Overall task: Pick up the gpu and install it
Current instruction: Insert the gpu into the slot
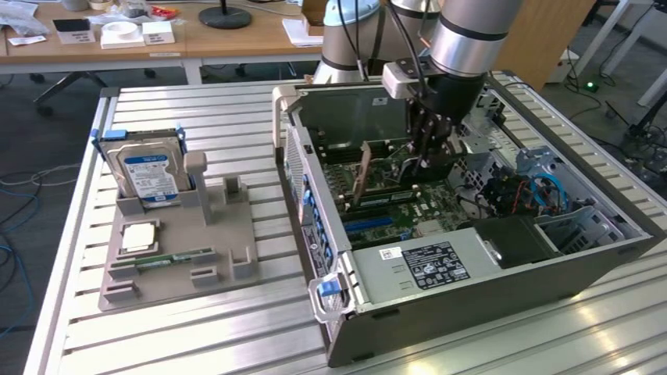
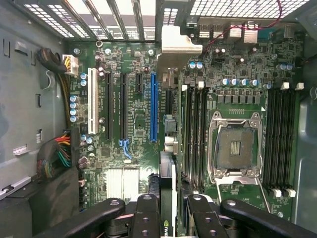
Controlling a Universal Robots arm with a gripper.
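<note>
While fingers (image 2: 146, 218) pinch gpu (image 2: 167, 178), it hangs, seemingly just above motherboard (image 2: 138, 124), inside case (image 1: 469, 305).

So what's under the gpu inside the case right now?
The motherboard lies beneath the gpu, which is held in the fingers. Its blue slot and empty processor socket are in view. The strip directly under the card is covered by it.

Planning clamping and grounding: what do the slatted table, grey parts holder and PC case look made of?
Slatted table: likely bare aluminium profile; silvery satin, long grooves, soft glare.
Grey parts holder: probably plastic, maybe printed; matte uniform grey, blocky posts.
PC case: seemingly sheet metal; thin folded edges, dull grey finish.
</note>
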